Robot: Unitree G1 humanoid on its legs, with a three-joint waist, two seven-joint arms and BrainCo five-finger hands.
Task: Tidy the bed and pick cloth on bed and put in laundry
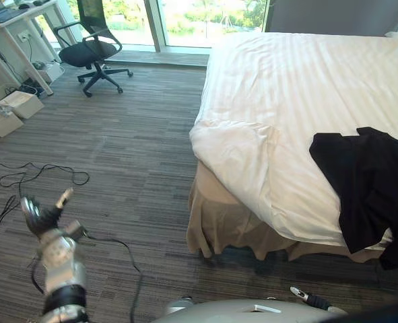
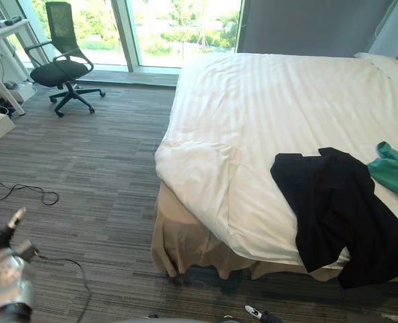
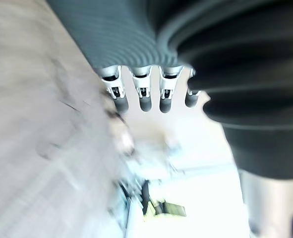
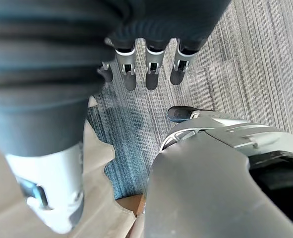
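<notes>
The black cloth [image 1: 370, 188] lay draped over the bed [image 1: 286, 87] edge, unreached — left hand [image 1: 44, 219] and right hand [image 4: 152, 74] hung away from it, fingers loose, empty.

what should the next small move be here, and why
Probably turn right and reach the left hand toward the turned-back corner of the white bedding, which lies at the near edge of the bed on the robot's right. Both hands look open and empty, and the left hand hovers above the carpet away from the bed.

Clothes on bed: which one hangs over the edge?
The black garment: it drapes over the bed's near edge; the teal garment lies on top.
</notes>
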